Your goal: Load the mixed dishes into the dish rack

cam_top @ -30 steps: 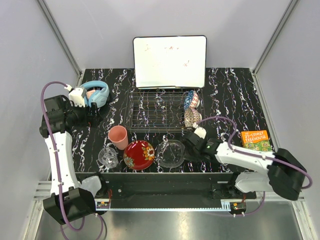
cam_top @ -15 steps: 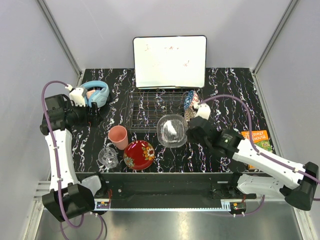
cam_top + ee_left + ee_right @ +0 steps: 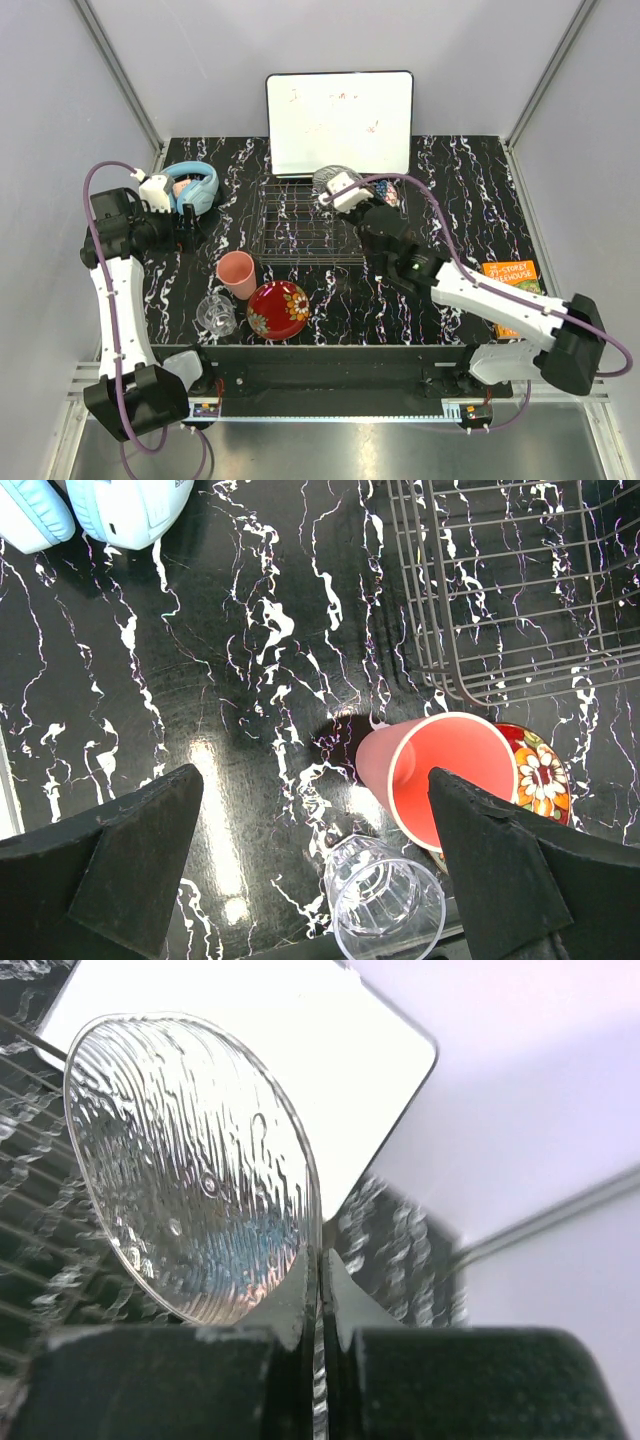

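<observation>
From above: dish (image 3: 327, 178) on edge over the far side of the rack (image 3: 290, 225), near its middle, just in front of the whiteboard (image 3: 340, 120), pinched in the right gripper (image 3: 338, 190). Above the tines, how far is hard to tell from here. Blue bowl (image 3: 388, 191) just right of that wrist, at the rack's right side, mostly hidden behind the arm. On the table (image 3: 450, 170), off the rack's near-left corner: cup (image 3: 238, 273) upright, mug (image 3: 216, 314) nearer the bases, plate (image 3: 279, 309) flat between mug and table middle, close beside the cup. Headphones (image 3: 192, 185) at far left, with the left gripper (image 3: 185, 238) just near of them, over bare table, left of the rack. Book (image 3: 510, 280) at the right edge, well apart from the dishes.

Left wrist: fingers (image 3: 120, 870) spread wide, nothing held, marbled table, cup and mug in view between them. Below, cup (image 3: 440, 780) with its mouth open to the camera, just off the rack's corner (image 3: 500, 580). Mug (image 3: 385, 905) beside it toward the bottom edge. Slice of plate (image 3: 540, 775) showing past the cup at right. Headphones (image 3: 120, 510) at top left.

Right wrist: fingers (image 3: 290, 1305) closed tight on the rim of the dish (image 3: 190, 1170), ribbed glass standing on edge across the left half. Whiteboard (image 3: 340, 1060) behind it. Rack wires (image 3: 30, 1160) blurred at left.
</observation>
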You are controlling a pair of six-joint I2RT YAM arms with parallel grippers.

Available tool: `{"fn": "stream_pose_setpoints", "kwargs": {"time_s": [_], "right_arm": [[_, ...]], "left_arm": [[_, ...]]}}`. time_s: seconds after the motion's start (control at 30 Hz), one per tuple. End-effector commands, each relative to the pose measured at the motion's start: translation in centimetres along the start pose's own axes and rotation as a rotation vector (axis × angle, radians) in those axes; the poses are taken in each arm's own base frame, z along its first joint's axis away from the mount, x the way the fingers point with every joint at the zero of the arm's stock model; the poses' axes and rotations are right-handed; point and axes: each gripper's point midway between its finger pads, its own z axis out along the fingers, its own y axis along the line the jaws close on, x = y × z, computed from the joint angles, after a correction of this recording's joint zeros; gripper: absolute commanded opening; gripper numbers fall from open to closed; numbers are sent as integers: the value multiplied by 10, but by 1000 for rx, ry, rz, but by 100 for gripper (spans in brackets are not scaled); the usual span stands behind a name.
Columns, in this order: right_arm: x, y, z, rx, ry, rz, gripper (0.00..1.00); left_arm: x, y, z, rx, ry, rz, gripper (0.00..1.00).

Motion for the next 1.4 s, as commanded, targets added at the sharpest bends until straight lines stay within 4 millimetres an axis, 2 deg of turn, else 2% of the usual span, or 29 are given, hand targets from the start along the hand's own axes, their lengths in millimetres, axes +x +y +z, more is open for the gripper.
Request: {"fn": "stream_pose_setpoints", "kwargs": {"time_s": [0.0,0.1,0.13,0.17,0.2,0.23,0.33,0.53,0.73,1.17,1.27,1.37], "right_arm": [[-48,-18,17,74,-261,-358,0],[-37,-6,29,28,-280,-536,0],[-31,-10,36,35,-260,-577,0],[-26,-9,41,27,-247,-594,0],[-30,-10,44,16,-256,-599,0],[-20,-9,49,-17,-225,-632,0],[-18,-5,56,-52,-246,-684,0],[0,17,76,-121,-257,-744,0],[19,26,94,-135,-250,-778,0],[43,36,103,-196,-251,-754,0],[60,40,103,-216,-223,-761,0],[68,39,103,-217,-207,-743,0]], "left_arm": [[-18,-1,-5,5,-51,16,99],[-17,1,-4,2,-46,11,99],[-18,0,-4,1,-46,8,99],[-18,0,-5,0,-49,9,99],[-19,0,-5,3,-53,10,99],[-20,-1,-5,7,-55,5,99],[-19,-1,-2,11,-53,0,99],[-13,2,4,14,-36,-10,99],[-12,5,8,12,-31,-14,99],[-14,9,13,8,-25,-20,99],[-16,9,13,6,-29,-19,99],[-18,10,12,4,-32,-17,99]]}}
